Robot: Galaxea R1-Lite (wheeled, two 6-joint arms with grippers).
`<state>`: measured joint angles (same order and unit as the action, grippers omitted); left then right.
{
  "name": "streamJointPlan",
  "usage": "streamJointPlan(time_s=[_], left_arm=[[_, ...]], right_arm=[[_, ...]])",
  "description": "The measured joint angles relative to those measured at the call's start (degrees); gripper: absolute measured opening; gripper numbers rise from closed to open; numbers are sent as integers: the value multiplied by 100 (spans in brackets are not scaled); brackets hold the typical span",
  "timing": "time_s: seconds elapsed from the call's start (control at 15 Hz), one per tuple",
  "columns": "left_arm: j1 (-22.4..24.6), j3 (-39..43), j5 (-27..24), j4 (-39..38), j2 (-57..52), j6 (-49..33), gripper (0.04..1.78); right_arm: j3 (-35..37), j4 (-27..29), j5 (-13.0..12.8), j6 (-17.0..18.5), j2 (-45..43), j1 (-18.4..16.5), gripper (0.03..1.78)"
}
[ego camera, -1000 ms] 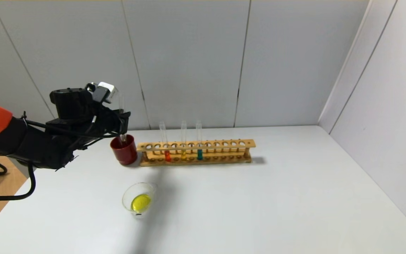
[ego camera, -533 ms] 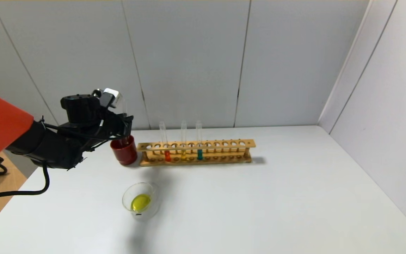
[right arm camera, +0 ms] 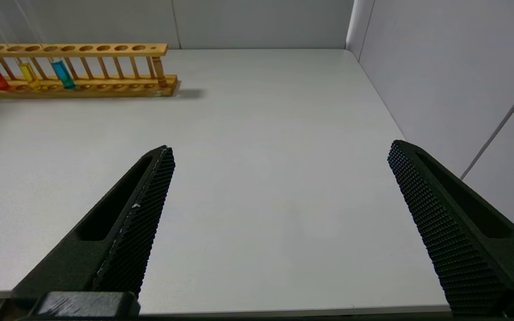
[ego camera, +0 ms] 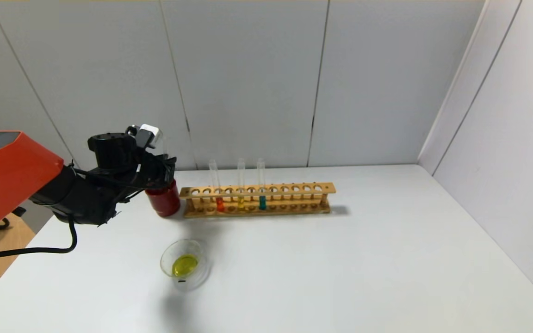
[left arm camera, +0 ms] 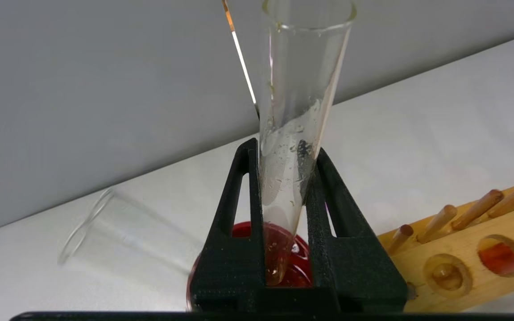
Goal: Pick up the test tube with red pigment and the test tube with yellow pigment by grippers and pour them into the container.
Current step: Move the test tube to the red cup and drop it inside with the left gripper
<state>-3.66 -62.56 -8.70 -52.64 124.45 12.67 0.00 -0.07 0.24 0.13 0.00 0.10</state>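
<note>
My left gripper (ego camera: 167,169) is shut on a clear test tube (left arm camera: 301,67) that holds only droplets. It holds the tube upright, with the rounded bottom down inside the dark red cup (ego camera: 164,202), as the left wrist view (left arm camera: 286,147) shows. The container (ego camera: 164,259), a low glass dish, stands nearer the front with yellow liquid in it. The test tube with red pigment (ego camera: 220,203) stands in the wooden rack (ego camera: 294,199). A tube with yellow liquid (ego camera: 241,202) stands beside it. My right gripper (right arm camera: 279,149) is open and empty over bare table, out of the head view.
A teal-liquid tube (ego camera: 262,202) stands third in the rack, with several empty holes to its right. The red cup touches the rack's left end. Grey wall panels close the back and right sides. The table's left edge is near my left arm.
My left gripper has moved down and a little towards the rack, lowering the tube's bottom deeper into the red cup. The dish, the rack and its tubes have not moved.
</note>
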Motion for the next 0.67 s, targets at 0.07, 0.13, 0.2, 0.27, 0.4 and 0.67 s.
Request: streamJointPlan(time_s=[0.07,0.13,0.2,0.27,0.4,0.67], left_arm=[[11,24,-102,-9,24,6,31],[16,33,-144,-20,38,6,32],[18,39,-155,-26,44,20,34],[22,44,-152,-66,49,23,38],[24,60,-152,-212,57,34,54],[24,39,-151,-218,21,37,119]], right_arm=[[0,0,-2,0,0,-2,175],[0,0,-2,0,0,0,175],[0,-2,0,0,0,-2,175],[0,-2,-2,0,0,-2,175],[0,-2,-2,2,0,-2,175],[0,0,0,0,0,-2,175]])
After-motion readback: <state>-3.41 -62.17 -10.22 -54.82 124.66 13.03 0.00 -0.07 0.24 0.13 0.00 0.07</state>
